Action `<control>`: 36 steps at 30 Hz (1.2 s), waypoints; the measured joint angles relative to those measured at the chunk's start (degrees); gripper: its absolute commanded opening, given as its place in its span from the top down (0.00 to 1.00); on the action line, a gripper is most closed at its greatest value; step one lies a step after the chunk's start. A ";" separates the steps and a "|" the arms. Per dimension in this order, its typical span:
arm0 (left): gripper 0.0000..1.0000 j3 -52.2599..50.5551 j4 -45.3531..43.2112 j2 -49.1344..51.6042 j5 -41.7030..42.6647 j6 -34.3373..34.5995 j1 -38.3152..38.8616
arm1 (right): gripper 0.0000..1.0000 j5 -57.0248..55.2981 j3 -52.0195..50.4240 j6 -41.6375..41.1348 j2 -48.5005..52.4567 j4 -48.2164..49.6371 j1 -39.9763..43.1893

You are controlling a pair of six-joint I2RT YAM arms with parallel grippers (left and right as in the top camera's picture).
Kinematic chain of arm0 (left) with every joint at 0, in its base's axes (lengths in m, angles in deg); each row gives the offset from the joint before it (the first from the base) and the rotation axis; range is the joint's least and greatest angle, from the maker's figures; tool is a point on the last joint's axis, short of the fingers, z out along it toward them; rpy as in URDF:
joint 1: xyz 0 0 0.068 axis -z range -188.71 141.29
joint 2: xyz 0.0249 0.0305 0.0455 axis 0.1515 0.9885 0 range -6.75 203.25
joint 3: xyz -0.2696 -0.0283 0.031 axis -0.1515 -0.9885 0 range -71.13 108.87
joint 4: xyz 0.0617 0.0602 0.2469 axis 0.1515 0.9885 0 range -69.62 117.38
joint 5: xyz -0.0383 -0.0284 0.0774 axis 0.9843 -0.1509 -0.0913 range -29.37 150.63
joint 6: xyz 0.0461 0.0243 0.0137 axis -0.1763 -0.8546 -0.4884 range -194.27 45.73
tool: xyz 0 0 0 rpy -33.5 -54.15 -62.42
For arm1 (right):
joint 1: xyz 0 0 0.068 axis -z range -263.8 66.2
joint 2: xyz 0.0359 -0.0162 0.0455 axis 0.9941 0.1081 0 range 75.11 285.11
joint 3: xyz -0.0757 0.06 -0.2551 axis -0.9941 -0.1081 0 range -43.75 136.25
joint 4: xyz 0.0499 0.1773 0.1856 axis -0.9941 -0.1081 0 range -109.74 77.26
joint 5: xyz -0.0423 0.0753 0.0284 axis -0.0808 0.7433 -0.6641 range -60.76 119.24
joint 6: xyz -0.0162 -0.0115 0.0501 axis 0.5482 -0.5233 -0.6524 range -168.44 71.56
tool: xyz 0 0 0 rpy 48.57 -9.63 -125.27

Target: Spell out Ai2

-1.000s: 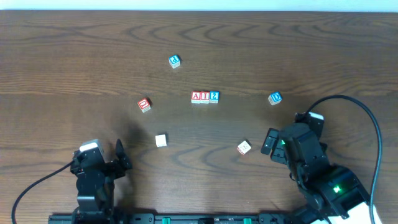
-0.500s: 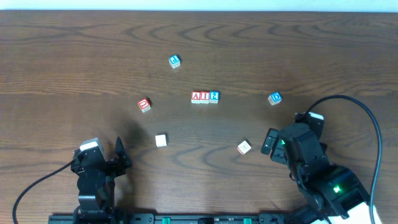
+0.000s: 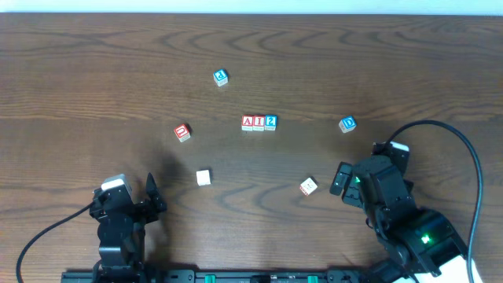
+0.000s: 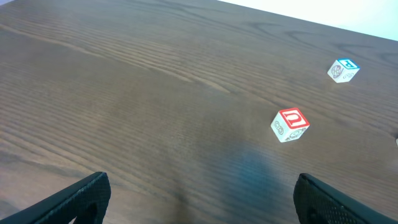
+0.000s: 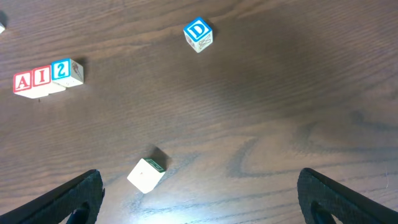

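On the dark wooden table (image 3: 78, 79), just above the middle of the overhead frame, three small cubes sit in a tight row, touching side to side: the white cube with a red A (image 3: 247, 122), the white cube with a red I (image 3: 258, 122) and the white cube with a blue 2 (image 3: 270, 122), reading left to right.

The left gripper (image 4: 199, 193) sits at the lower left with its jaws spread wide and nothing between them. The right gripper (image 5: 199, 186), at the lower right, is spread the same way and also holds nothing. Both are well apart from the row.

Scattered around are a blue D cube (image 3: 347, 124) to the right, a red-faced cube with a round letter (image 3: 182, 132) to the left, a blue-topped cube (image 3: 221, 76) above, a plain white cube (image 3: 203, 178) below left, and a tilted white cube with a green mark (image 5: 146, 174).
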 measured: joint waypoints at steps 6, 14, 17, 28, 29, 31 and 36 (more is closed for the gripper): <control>0.05 0.00 0.00 0.00 0.02 0.00 0.00 | 0.01 0.00 0.00 0.00 0.00 0.00 0.00; 0.05 0.00 0.00 0.00 0.02 0.00 0.00 | 0.01 0.00 0.00 0.00 0.00 0.00 0.00; 0.05 0.00 0.00 0.00 0.02 0.00 0.00 | 0.01 0.00 0.00 0.00 0.00 0.00 0.00; 0.05 0.00 -0.02 0.00 0.02 0.00 0.00 | 0.01 -5.09 -1.31 4.48 -3.78 8.48 9.09; 0.05 0.00 0.00 0.00 0.00 0.00 0.00 | 0.01 -4.20 -2.32 6.88 -5.20 10.95 11.39; 0.04 0.00 -0.02 0.00 0.00 0.00 0.00 | 0.01 -1.07 -4.74 12.33 -8.00 15.32 15.28; 0.04 0.00 -0.04 0.00 -0.07 -0.02 0.00 | 0.01 7.93 -12.94 28.02 -18.60 22.01 22.45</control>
